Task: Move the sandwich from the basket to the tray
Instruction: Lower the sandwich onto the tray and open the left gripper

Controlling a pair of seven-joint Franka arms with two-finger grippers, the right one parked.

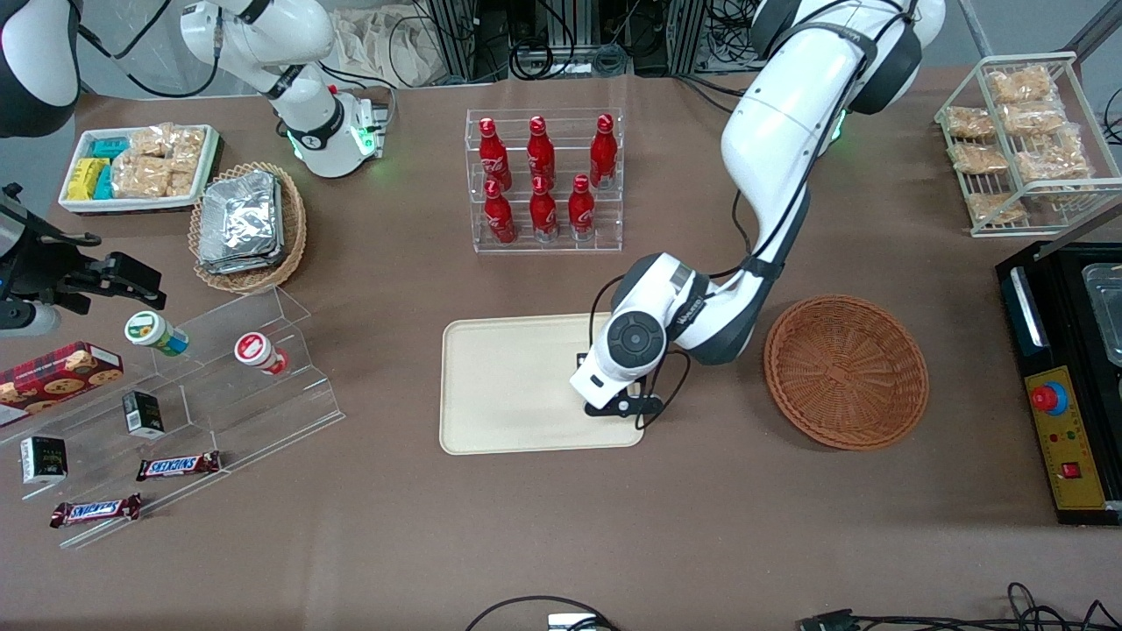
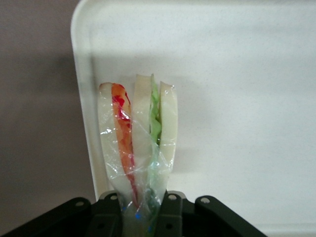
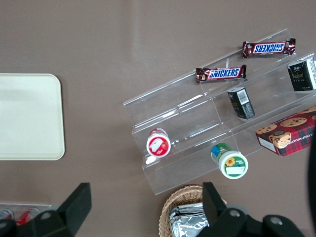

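The left arm's black two-finger gripper (image 2: 148, 207) hangs low over the flat cream-beige plastic tray (image 1: 500, 421), near the tray edge closest to the round reddish-brown wicker basket (image 1: 846, 371). Its fingers are clamped on the base of the small triangular wedge sandwich in clear wrap (image 2: 137, 148), which juts out over the tray surface with its pale bread slices and its red and green fillings edge-on to the wrist camera. Holding it by the narrow wrapped end looks sensible to me: the layers stay pressed together and the wedge can be lowered flat. The basket, beside the tray toward the working arm's end of the table, now holds nothing, so I judge the transfer nearly done, with only the release left.

Counting what is around: one sandwich, one tray, one reddish basket, six red bottles (image 1: 543, 180) in a clear rack farther from the front camera than the tray, and two Snickers bars (image 3: 220, 73) on the clear stepped stand
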